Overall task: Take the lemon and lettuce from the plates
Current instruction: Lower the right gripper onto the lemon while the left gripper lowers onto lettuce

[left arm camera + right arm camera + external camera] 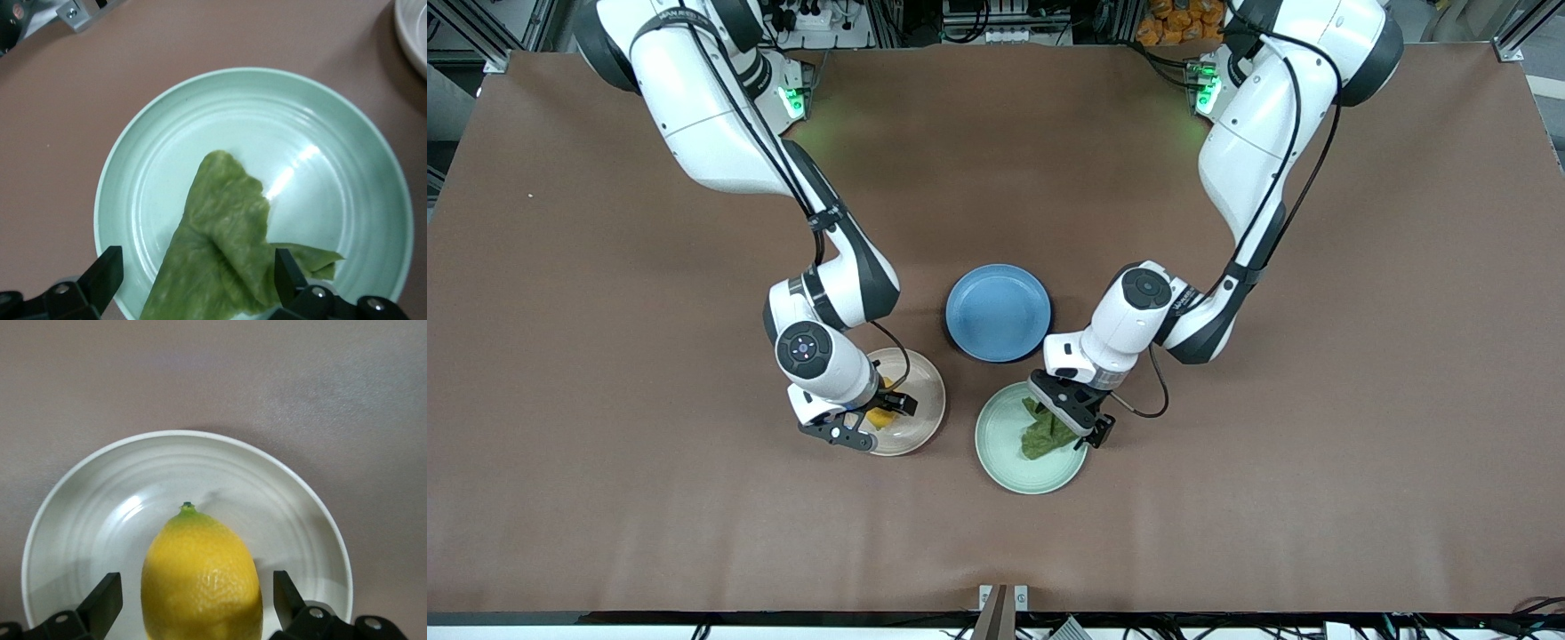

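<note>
Brown matting covers the whole table (605, 444), with a blue plate (998, 312) lying bare between the two arms. Nearer the front camera sit the beige plate (925, 404), toward the right arm's end, and the mint-green plate (1000, 444), toward the left arm's end.

On the beige plate lies the lemon (200, 580), nub pointing away from the wrist. It looks firm, rounded and waxy, so it may squirt out of a weak pinch; the widest belly is probably the best place to close. The right gripper (195, 603) is low over it, fingers spread wide on either side, not touching.

On the mint-green plate lies the lettuce (223, 253), folded, limp and light, likely to tear or slip; the thick fold should hold best. The left gripper (199, 280) straddles it, fingers apart.
</note>
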Motion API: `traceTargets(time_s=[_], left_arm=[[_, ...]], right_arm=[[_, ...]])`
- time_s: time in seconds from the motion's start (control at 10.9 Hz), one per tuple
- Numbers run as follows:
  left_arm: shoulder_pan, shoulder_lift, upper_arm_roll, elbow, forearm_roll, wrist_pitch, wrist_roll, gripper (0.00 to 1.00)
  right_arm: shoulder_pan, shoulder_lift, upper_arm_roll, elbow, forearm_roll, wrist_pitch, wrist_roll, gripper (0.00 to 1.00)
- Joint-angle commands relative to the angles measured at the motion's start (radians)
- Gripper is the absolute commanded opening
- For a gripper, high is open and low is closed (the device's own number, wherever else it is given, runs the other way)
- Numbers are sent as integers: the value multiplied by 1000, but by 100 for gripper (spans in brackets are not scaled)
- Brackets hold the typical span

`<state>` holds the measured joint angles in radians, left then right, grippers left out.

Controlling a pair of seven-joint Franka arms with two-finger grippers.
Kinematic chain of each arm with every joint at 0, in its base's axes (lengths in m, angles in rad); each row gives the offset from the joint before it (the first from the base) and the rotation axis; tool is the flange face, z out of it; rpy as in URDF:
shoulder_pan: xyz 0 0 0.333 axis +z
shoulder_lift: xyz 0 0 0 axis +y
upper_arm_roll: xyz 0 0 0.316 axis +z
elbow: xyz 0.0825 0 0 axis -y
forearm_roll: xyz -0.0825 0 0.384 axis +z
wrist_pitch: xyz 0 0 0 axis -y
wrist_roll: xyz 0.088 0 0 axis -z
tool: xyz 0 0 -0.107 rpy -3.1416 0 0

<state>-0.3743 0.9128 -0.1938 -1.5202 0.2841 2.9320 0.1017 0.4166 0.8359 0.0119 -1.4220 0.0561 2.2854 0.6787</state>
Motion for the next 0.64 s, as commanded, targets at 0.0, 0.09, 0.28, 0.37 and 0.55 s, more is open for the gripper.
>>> traceTargets(time_s=[0.0,0.09,0.28,0.37,0.55], left_arm=[[-14,26,14,29,26,21,10,99],[-14,26,14,29,26,21,10,96],[-14,28,14,29,27,21,12,89],[-14,31,14,29,29,22,12,81],[-12,31,14,28,30,22,13,74]], right_arm=[[11,38,-9,29,-18,25,18,100],[13,43,-9,28,-22,34,18,100],[13,45,-9,26,-22,34,18,100],[13,42,-7,20,-22,34,18,100],[13,38,-9,14,-22,32,16,88]])
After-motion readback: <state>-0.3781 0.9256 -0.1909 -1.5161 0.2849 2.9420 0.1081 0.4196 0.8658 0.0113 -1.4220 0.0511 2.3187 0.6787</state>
